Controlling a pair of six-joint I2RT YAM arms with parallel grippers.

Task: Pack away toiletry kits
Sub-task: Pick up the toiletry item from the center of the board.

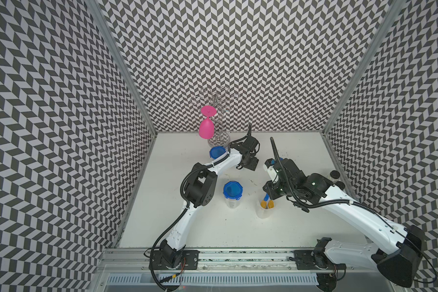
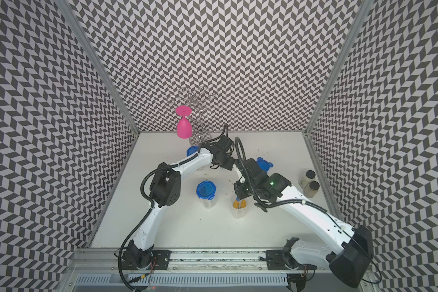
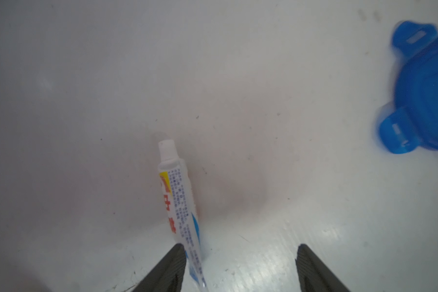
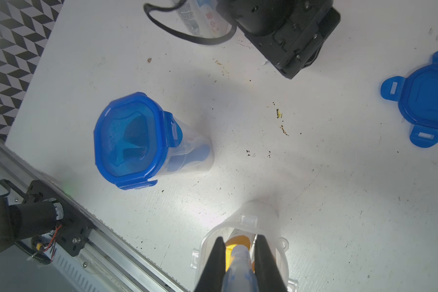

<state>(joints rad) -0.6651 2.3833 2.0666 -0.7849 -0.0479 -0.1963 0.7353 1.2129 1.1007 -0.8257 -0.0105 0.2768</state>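
The toothpaste tube [image 3: 178,202] lies on the surface between the left arm's spread jaws, tight against 1 finger [image 3: 167,270] and well apart from the other. Its long axis runs straight out ahead of the jaws, cap end farthest, so they would close across its width. As it sits off-centre, it will likely be swept sideways. The right arm's jaws pinch a blue toothbrush [image 4: 239,263] over the open jar [image 4: 261,212], so the left arm is nearer.
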